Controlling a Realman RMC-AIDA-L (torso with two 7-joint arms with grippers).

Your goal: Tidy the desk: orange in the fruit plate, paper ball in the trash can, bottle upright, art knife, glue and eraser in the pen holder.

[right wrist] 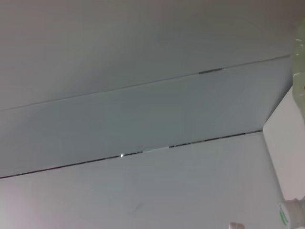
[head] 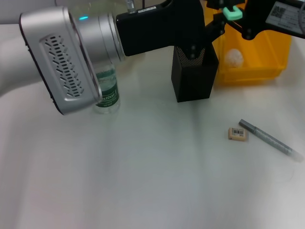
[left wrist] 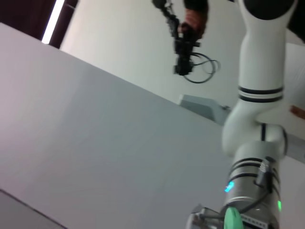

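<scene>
The bottle [head: 106,90] stands upright at the left, partly hidden behind my left arm. The black mesh pen holder [head: 193,78] stands in the middle at the back. My left gripper [head: 193,47] reaches past it. The yellow trash can [head: 267,57] is behind it on the right, with the paper ball [head: 233,57] inside. My left gripper hovers over the trash can's left side. The eraser [head: 238,134] lies on the table at the right, next to a grey pen-shaped art knife [head: 270,140]. The orange, the fruit plate and the glue are out of view.
My left arm's big silver housing [head: 62,57] crosses the upper left and blocks the table behind it. The white table [head: 143,181] spreads across the front. The left wrist view shows a wall and my right arm [left wrist: 257,95].
</scene>
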